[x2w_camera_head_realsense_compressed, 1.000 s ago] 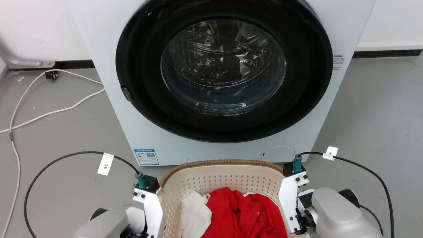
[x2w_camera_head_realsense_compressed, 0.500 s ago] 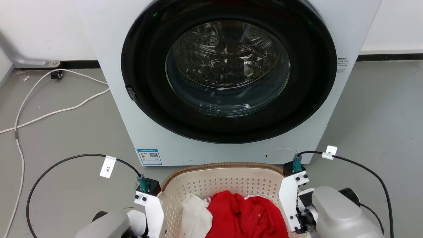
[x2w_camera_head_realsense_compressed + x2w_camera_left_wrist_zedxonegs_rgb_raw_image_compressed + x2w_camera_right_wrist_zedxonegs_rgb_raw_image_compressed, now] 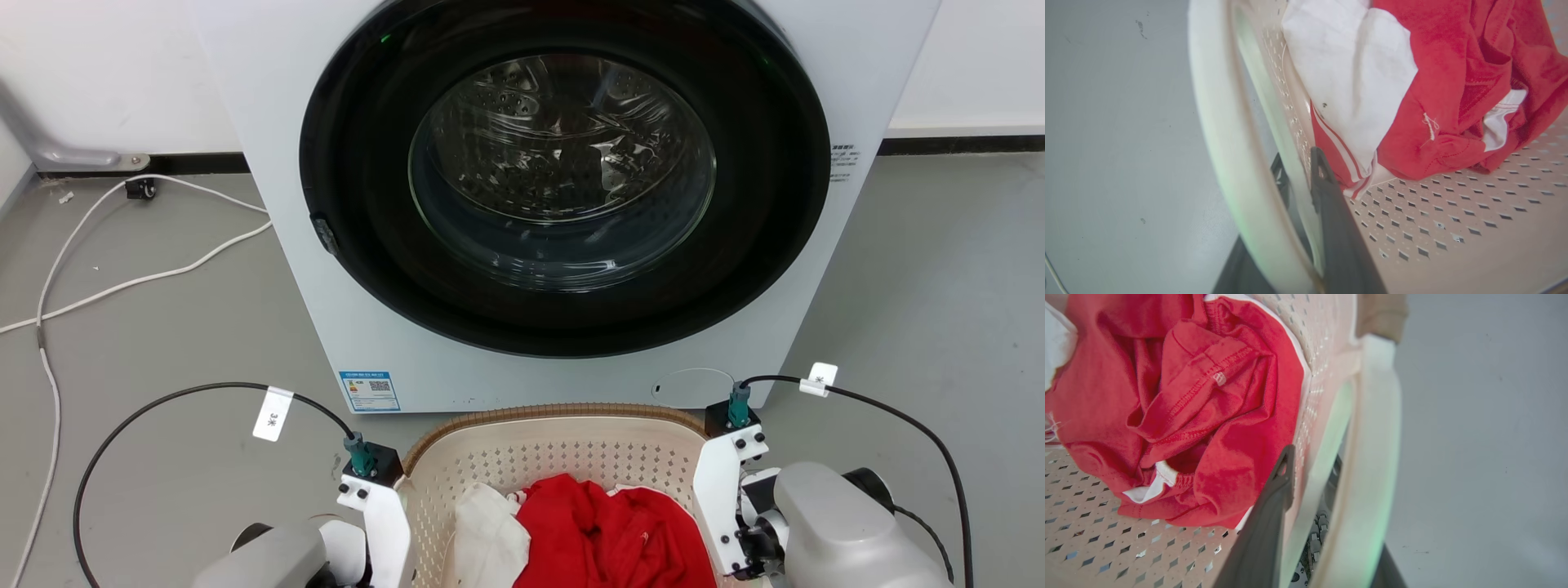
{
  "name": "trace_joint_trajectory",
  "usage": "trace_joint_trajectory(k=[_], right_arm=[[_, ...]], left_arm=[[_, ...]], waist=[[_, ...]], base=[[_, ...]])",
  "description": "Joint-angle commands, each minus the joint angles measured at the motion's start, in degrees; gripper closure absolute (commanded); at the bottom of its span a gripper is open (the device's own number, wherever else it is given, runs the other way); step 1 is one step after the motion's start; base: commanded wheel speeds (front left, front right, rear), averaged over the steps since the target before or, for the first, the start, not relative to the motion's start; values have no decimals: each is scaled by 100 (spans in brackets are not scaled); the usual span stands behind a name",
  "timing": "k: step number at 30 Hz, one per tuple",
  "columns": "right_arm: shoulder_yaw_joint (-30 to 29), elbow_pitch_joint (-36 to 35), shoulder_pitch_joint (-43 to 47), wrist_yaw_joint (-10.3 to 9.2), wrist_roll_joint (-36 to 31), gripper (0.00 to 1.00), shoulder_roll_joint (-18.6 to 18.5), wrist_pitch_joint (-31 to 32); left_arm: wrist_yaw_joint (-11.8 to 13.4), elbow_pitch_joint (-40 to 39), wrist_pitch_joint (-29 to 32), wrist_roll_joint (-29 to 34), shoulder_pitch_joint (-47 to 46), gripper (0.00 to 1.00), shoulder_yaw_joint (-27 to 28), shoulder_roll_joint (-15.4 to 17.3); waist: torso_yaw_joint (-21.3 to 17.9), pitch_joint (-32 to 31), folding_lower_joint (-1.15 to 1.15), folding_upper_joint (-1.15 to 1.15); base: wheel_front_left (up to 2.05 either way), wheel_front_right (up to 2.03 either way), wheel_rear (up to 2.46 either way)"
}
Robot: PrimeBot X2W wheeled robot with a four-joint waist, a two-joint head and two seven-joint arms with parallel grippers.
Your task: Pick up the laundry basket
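Grey floor (image 3: 163, 343), white washing machine (image 3: 261, 122), laundry basket (image 3: 571, 453) in front, left claw (image 3: 1297, 159) and right claw (image 3: 1312, 457) clamped on its sides

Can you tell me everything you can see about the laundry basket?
The laundry basket is cream plastic dotted with little holes, with a brown woven-look rim and white loop handles at two sides. It is upright, just in front of the washing machine, holding red clothes and a white cloth. The left end effector and right end effector each pinch a side wall, one finger inside, one outside.
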Motion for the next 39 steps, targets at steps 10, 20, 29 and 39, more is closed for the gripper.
trace_joint_trajectory(k=[10, 20, 29, 39], right_arm=[[109, 37, -139, 18, 29, 100, -107, -63], [143, 75, -188, 18, 83, 100, -106, -61], [134, 102, -184, 18, 162, 100, -105, -64], [190, 127, -200, 18, 161, 100, -103, -74]], left_arm=[[-58, 41, 41, 168, 95, 100, -74, 59], [-58, 64, 57, 153, 35, 100, -79, 56], [-58, 93, 35, 143, -6, 100, -82, 31], [-58, 105, 21, 152, -29, 100, -82, 21]], waist=[[-14, -18, 0, 0], [3, 3, 0, 0], [29, 4, 0, 0], [11, 8, 0, 0]], base=[[0, 0, 0], [0, 0, 0], [0, 0, 0], [0, 0, 0]])
